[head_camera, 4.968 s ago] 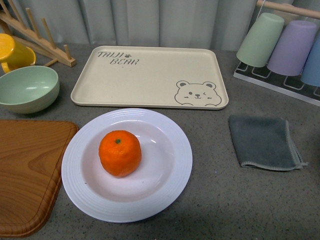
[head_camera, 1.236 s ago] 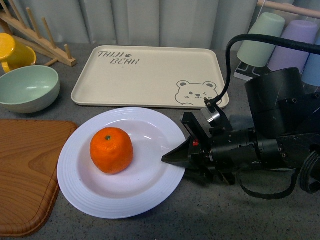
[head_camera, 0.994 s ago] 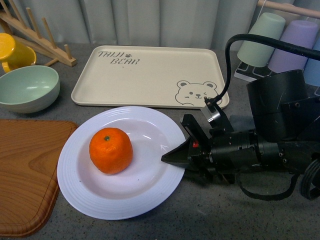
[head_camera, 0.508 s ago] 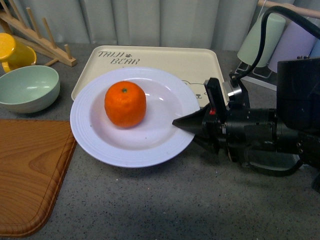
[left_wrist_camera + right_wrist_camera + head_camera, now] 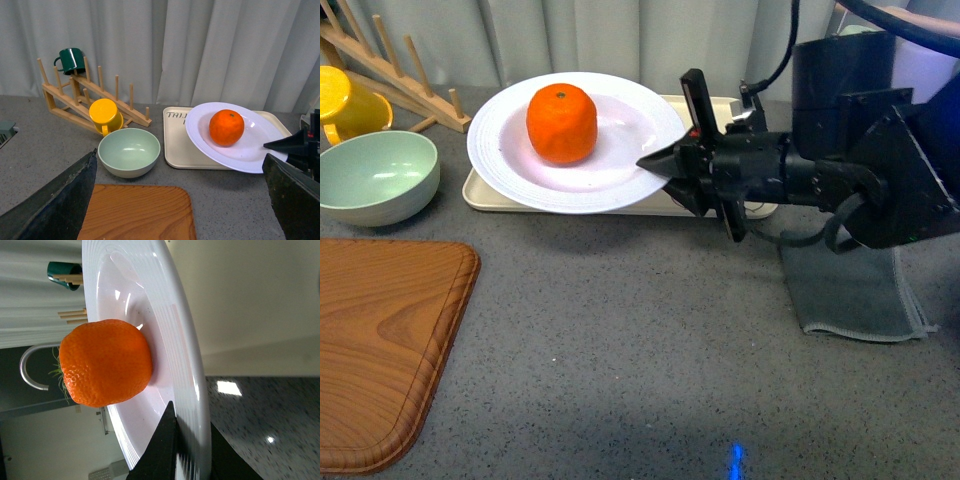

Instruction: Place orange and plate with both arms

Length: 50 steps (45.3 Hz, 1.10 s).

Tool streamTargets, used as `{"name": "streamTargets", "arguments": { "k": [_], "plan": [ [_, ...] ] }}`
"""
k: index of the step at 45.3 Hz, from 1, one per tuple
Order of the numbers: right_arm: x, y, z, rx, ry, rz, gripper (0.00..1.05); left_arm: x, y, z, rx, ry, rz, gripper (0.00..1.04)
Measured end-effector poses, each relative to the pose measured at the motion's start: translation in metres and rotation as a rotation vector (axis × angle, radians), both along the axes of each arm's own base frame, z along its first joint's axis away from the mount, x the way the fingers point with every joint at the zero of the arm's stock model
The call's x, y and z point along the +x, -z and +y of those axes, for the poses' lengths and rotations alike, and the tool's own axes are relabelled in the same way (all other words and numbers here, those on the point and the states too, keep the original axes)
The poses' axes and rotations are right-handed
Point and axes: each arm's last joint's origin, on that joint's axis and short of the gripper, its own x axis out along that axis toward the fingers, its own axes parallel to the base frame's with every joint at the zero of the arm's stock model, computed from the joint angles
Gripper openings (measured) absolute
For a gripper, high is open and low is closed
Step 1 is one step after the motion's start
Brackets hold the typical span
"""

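White ridged plate (image 5: 506, 150) | dimpled round orange (image 5: 561, 123) inside | right tool (image 5: 650, 165) clamps rim | left tool (image 5: 180, 159) spread, empty

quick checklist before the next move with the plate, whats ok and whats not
1. Right gripper clamped on the plate rim: ok
2. Orange seated in the plate's well, away from the rim: ok
3. Plate above the tray, lifted off it: ok
4. Plate level: cannot tell, it looks slightly tilted
5. Left gripper open and apart from the plate: ok
6. Bowl apart from the plate: ok
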Motion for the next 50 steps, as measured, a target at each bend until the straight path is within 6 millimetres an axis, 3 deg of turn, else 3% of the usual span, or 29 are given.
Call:
{"name": "streamTargets", "arguments": {
  "k": [7, 14, 35, 41, 50],
  "plan": [
    [0.027, 0.004, 0.024, 0.007, 0.009, 0.029, 0.03, 0.0, 0.0, 0.0, 0.0, 0.0, 0.0, 0.98],
    [0.04, 0.014, 0.035, 0.004, 0.013, 0.068, 0.03, 0.0, 0.0, 0.0, 0.0, 0.0, 0.0, 0.98],
    [0.054, 0.024, 0.041, -0.046, 0.039, 0.116, 0.04, 0.0, 0.0, 0.0, 0.0, 0.0, 0.0, 0.98],
    [0.054, 0.024, 0.041, -0.053, 0.031, 0.105, 0.21, 0.0, 0.0, 0.0, 0.0, 0.0, 0.0, 0.98],
    [0.047, 0.02, 0.035, -0.09, 0.027, 0.068, 0.58, 0.0, 0.0, 0.0, 0.0, 0.0, 0.0, 0.98]
  ]
}}
